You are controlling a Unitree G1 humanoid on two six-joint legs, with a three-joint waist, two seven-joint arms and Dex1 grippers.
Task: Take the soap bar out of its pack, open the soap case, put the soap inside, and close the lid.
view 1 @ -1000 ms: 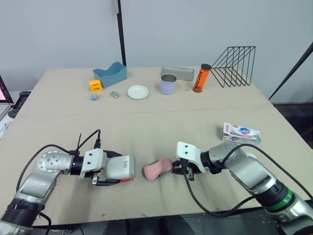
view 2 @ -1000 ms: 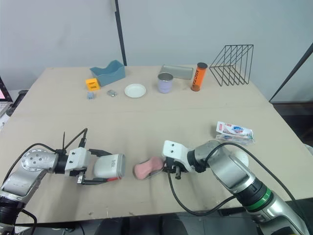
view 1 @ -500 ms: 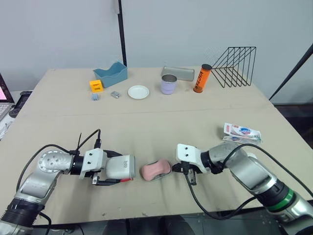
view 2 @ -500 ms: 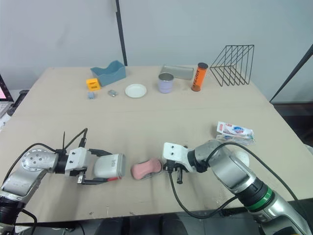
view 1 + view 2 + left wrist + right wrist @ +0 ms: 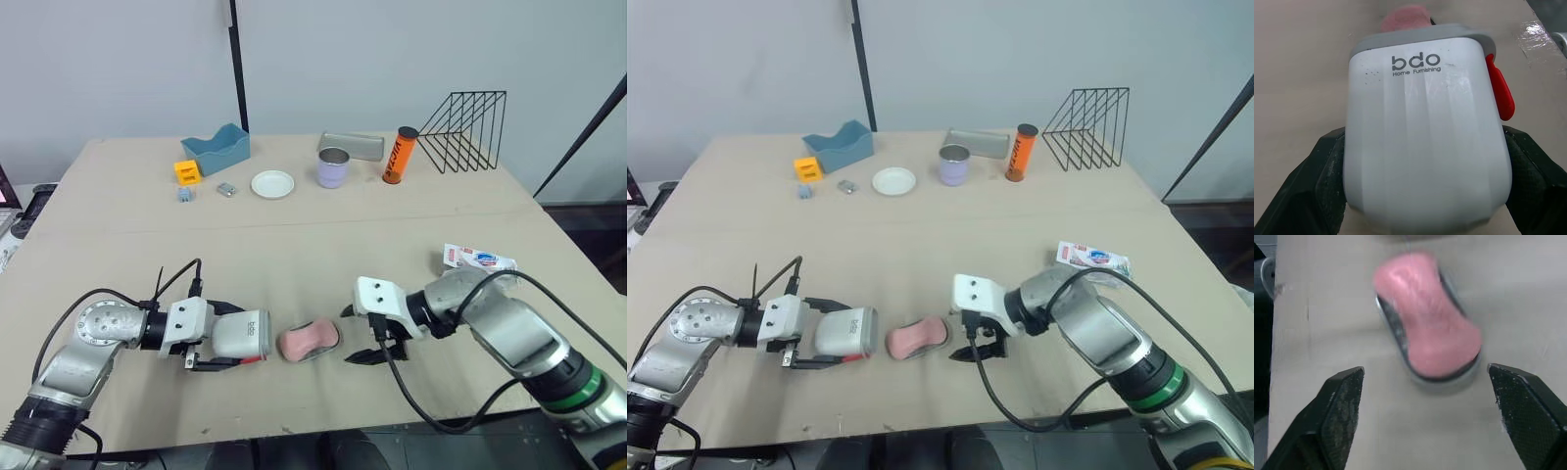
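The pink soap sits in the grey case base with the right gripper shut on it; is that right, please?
Not quite: the right gripper is open and clear of the pink soap, as the right wrist view shows. The soap does sit in the grey case base.

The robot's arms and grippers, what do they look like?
The left arm and right arm are silver-grey metal with rounded joints; the right wears a green band. Each wrist carries a white block, with a black cable looping alongside. The left gripper and right gripper each have two black fingers.
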